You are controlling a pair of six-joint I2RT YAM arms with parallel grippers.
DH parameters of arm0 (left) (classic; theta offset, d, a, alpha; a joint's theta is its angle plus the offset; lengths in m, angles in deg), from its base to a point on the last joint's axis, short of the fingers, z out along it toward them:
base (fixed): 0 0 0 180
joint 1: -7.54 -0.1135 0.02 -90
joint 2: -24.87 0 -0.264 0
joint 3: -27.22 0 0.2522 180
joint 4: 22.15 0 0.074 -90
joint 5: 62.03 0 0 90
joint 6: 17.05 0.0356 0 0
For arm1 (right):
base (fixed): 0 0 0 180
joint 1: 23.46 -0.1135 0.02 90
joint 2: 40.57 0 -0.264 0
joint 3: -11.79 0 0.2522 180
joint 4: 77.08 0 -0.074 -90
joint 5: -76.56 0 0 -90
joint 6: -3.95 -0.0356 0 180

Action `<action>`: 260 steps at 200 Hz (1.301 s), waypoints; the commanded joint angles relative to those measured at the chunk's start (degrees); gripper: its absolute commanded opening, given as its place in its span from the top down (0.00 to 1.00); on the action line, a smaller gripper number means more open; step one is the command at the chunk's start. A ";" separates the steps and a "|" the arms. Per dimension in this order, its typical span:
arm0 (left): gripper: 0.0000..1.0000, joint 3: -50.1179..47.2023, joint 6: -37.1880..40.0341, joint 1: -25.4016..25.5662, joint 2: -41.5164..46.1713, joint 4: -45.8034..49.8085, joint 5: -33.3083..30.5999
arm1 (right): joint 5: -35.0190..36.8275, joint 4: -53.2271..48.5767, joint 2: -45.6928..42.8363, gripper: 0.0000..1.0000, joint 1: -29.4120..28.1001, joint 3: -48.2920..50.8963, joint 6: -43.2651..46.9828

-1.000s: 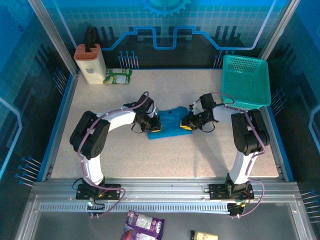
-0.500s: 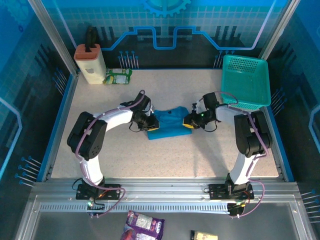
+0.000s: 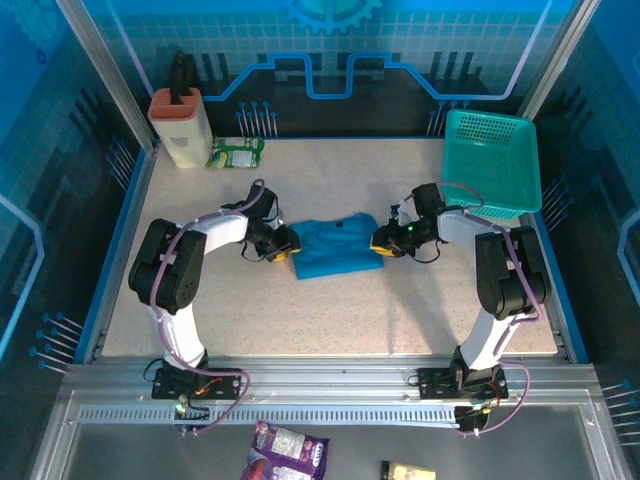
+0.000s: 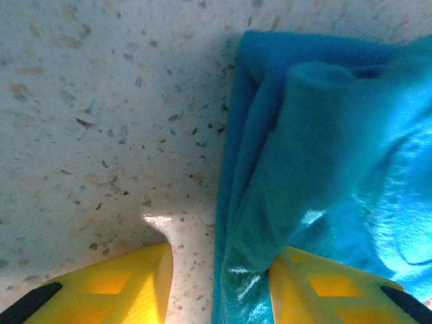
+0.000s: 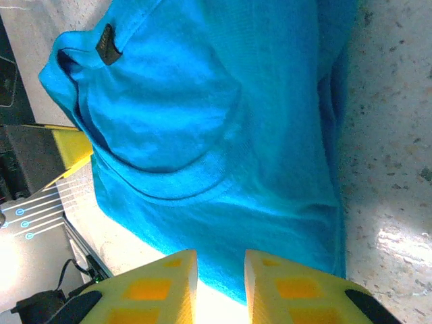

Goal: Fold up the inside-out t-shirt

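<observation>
Right now your t-shirt (image 3: pixel 335 245) lies as a compact, roughly rectangular bundle in the middle of the tabletop (image 3: pixel 300 310), with one pincer low at each short side.

Your left pincer (image 4: pixel 221 253) is released. Its yellow fingers (image 4: pixel 115 283) stand well apart on the speckled surface, and a rolled edge of the cloth droops into the gap beside the right-hand finger without being pinched.

Your right pincer (image 5: pixel 221 260) has its jaws only narrowly parted, with the shirt's hem right at the mouth. You cannot tell from this whether it grips the cloth or merely touches it. Past it you can see the collar and the dark neck label (image 5: pixel 106 42) facing up.

Placing the pincers at opposite ends suits laying a fold flat, but I judge the fold is already set down here. The left side is bunched rather than crisp, and the lower edge runs slightly askew, so expect to tidy it.

You have open surface on the near side and behind the shirt for drawing an edge across. The mesh basket (image 3: pixel 490 160) at the back right sits well apart from the cloth but close to the right arm's elbow. The cream container (image 3: pixel 180 125) and small packet (image 3: pixel 236 152) stay far back left.
</observation>
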 commanded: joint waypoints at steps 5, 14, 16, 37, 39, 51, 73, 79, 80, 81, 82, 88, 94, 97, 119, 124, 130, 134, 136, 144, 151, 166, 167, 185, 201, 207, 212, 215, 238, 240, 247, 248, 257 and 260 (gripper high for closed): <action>0.60 1.81 -0.37 0.58 -1.82 -1.13 2.72 | 0.06 -1.90 -2.33 0.74 0.70 0.30 0.84; 0.61 2.24 -0.33 0.89 -2.29 -1.22 3.04 | -0.01 -1.94 -2.38 0.74 0.66 0.25 0.75; 0.61 2.32 -0.23 0.98 -2.34 -1.24 3.08 | -0.01 -1.90 -2.36 0.74 0.66 0.20 0.75; 0.64 3.50 -0.01 1.89 -3.04 -0.91 2.92 | -0.09 -1.80 -2.26 0.74 0.68 0.07 0.57; 0.64 3.63 0.02 1.98 -3.07 -0.92 2.88 | -0.05 -1.80 -2.25 0.74 0.69 0.04 0.57; 0.65 4.16 0.06 2.49 -3.39 -0.73 2.54 | -0.01 -1.93 -2.24 0.74 0.73 -0.08 0.55; 0.68 4.99 0.32 3.06 -4.29 -0.14 1.83 | 0.00 -2.14 -2.24 0.74 0.67 -0.35 0.66; 0.69 5.22 0.32 3.19 -4.40 -0.07 1.69 | -0.01 -2.21 -2.28 0.74 0.71 -0.47 0.71; 0.69 5.28 0.33 3.22 -4.45 -0.03 1.66 | -0.01 -2.23 -2.26 0.74 0.69 -0.45 0.73; 0.70 5.31 0.33 3.23 -4.51 -0.05 1.60 | -0.01 -2.23 -2.25 0.74 0.72 -0.49 0.74; 0.70 5.37 0.33 3.23 -4.55 0.03 1.57 | -0.01 -2.28 -2.25 0.74 0.73 -0.46 0.75; 0.71 5.56 0.38 3.32 -4.56 0.22 1.23 | -0.01 -2.33 -2.28 0.74 0.66 -0.50 0.84; 0.73 5.87 0.58 3.41 -4.66 0.67 0.73 | -0.01 -2.40 -2.33 0.74 0.66 -0.52 0.84; 0.75 6.05 0.67 3.42 -4.73 0.87 0.49 | -0.01 -2.52 -2.38 0.74 0.67 -0.52 0.92; 0.86 7.52 2.12 3.50 -4.85 3.57 -2.30 | 0.19 -2.94 -2.33 0.74 0.71 -0.62 1.28; 0.88 8.01 2.80 3.50 -4.87 4.64 -3.24 | 0.30 -3.02 -2.35 0.74 0.78 -0.61 1.36; 0.90 8.67 3.83 3.42 -4.81 6.11 -4.63 | 0.37 -3.18 -2.40 0.74 0.84 -0.62 1.43; 0.92 9.14 4.65 3.22 -4.81 7.14 -5.53 | 0.47 -3.25 -2.46 0.74 0.79 -0.62 1.52; 0.92 9.41 5.12 3.13 -4.77 7.69 -5.98 | 0.49 -3.37 -2.54 0.74 0.83 -0.61 1.58; 0.95 10.11 6.96 2.62 -4.69 9.62 -7.74 | 0.66 -3.54 -2.73 0.74 0.93 -0.66 1.78; 0.96 10.62 8.71 1.93 -4.62 11.38 -9.64 | 0.88 -3.81 -2.85 0.74 1.04 -0.73 2.02; 0.98 11.61 13.03 -0.22 -4.90 15.03 -13.17 | 0.96 -4.45 -3.19 0.74 1.49 -0.95 2.56; 0.98 11.73 13.40 -0.42 -4.96 15.30 -13.42 | 0.96 -4.53 -3.24 0.74 1.52 -0.96 2.62; 0.99 13.56 18.43 -3.53 -6.49 20.64 -18.11 | 0.89 -5.30 -3.60 0.75 2.29 -1.18 3.36; 0.99 14.62 22.21 -6.03 -6.95 23.35 -23.53 | 0.89 -5.80 -4.24 0.74 2.97 -1.11 3.96; 0.99 15.03 23.46 -7.04 -7.04 23.98 -25.45 | 0.82 -5.99 -4.50 0.75 3.24 -0.98 4.21; 0.99 15.49 24.42 -7.92 -7.27 24.27 -26.93 | 0.72 -6.02 -4.78 0.75 3.36 -0.82 4.34; 0.99 15.98 24.83 -8.53 -7.50 24.52 -27.78 | 0.62 -6.02 -4.85 0.75 3.47 -0.77 4.48; 0.99 20.45 27.35 -12.25 -9.82 26.05 -34.16 | -0.06 -5.98 -5.62 0.75 4.46 -0.09 5.39; 0.99 20.85 27.63 -12.43 -10.00 26.21 -34.78 | -0.15 -5.94 -5.66 0.75 4.56 0.05 5.45; 0.99 22.59 28.95 -13.24 -10.94 26.52 -36.91 | -0.54 -5.84 -5.83 0.75 4.88 0.31 5.67; 0.99 22.80 29.14 -13.31 -11.10 26.54 -37.24 | -0.62 -5.84 -5.84 0.75 4.92 0.33 5.72; 0.98 24.44 32.25 -13.95 -12.21 26.25 -40.11 | -1.56 -5.84 -5.94 0.75 5.37 0.52 6.15; 0.98 24.75 33.17 -14.10 -12.61 25.92 -41.46 | -1.97 -5.95 -5.93 0.75 5.56 0.58 6.38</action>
